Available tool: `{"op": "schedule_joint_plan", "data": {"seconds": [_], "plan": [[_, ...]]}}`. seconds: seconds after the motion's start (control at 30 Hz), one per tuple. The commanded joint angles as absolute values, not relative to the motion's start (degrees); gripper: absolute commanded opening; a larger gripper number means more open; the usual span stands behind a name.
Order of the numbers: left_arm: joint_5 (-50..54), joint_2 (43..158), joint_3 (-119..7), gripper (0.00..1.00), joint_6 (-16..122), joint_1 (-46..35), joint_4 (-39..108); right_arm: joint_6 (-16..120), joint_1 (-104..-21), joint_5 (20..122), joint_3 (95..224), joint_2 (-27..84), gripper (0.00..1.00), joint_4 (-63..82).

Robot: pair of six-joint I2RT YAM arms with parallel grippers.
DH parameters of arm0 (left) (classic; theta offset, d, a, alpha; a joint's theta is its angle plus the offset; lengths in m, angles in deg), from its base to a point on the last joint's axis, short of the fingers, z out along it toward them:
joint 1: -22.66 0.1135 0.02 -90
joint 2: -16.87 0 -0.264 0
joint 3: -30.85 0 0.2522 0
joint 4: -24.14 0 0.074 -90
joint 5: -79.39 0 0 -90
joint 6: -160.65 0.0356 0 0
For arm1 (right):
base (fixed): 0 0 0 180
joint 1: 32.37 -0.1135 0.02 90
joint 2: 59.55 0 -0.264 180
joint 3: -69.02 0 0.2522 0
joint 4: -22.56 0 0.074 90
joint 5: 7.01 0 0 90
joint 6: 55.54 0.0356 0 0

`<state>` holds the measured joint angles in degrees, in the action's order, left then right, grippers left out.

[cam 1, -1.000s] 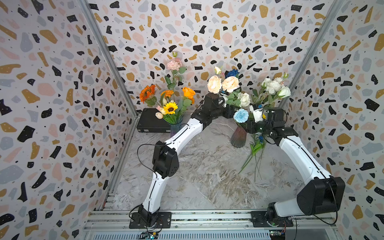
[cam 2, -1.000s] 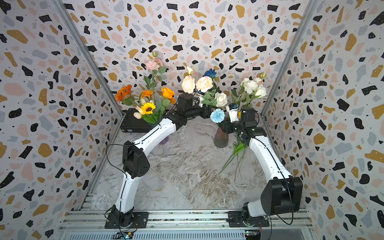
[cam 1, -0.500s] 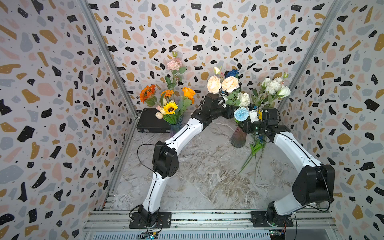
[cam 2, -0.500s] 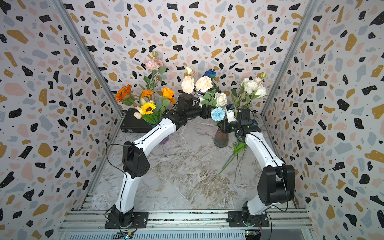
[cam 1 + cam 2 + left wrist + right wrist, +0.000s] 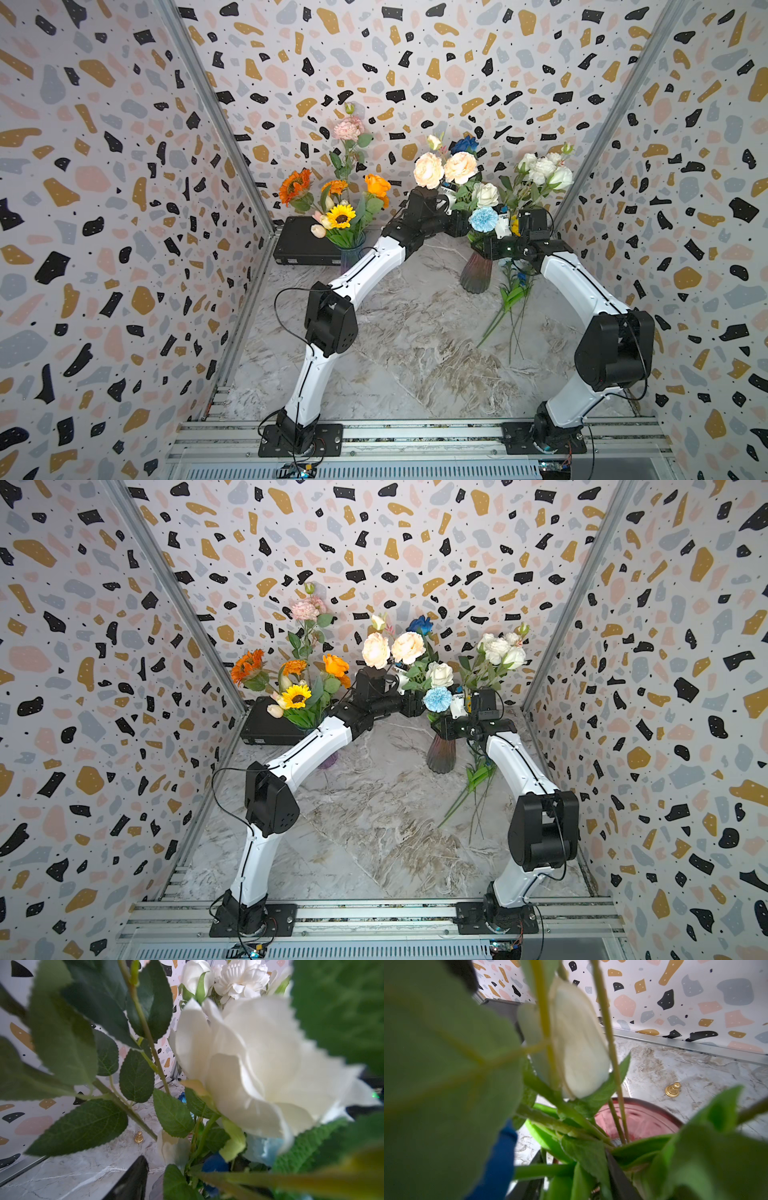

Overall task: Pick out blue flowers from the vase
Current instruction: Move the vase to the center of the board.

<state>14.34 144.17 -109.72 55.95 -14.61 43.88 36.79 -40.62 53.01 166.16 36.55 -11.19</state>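
The dark ribbed vase (image 5: 476, 272) (image 5: 441, 754) holds cream and white roses and the blue flowers: a pale blue pom-pom (image 5: 483, 219) (image 5: 437, 699) and a deep blue rose (image 5: 464, 145) (image 5: 419, 624) at the back. My right gripper (image 5: 492, 249) (image 5: 574, 1184) is at the vase mouth, its dark fingers (image 5: 618, 1178) apart with green stems and leaves between them, a blurred deep blue bud (image 5: 502, 1159) beside them. My left gripper (image 5: 457, 222) is buried in the bouquet's leaves. Only one of its fingers (image 5: 133, 1180) shows.
Green stems with bits of blue (image 5: 511, 297) lie on the marble table right of the vase. A second vase of orange and yellow flowers (image 5: 349, 253) and a black case (image 5: 303, 245) stand back left. A small gold piece (image 5: 672, 1089) sits behind the vase. Patterned walls close in.
My right arm has lifted its elbow and pushed the gripper in toward the vase mouth, its fingers narrowing. The left arm has not moved.
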Motion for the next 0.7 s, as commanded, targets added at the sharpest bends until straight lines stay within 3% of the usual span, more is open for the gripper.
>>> {"op": "schedule_joint_plan", "data": {"seconds": [0.0, 0.27, 0.67], "plan": [[14.55, 142.15, -110.09, 0.63, 56.92, -14.52, 42.56, 37.14, -40.81, 48.96, 168.38, 37.11, 0.44, -14.36], [13.58, 139.65, -107.35, 0.63, 57.44, -13.72, 41.54, 38.32, -40.94, 39.97, 168.67, 38.19, 0.44, -14.88], [13.10, 131.10, -95.86, 0.63, 59.11, -12.26, 39.39, 36.14, -44.45, 37.10, 170.41, 38.21, 0.45, -19.82]]}}
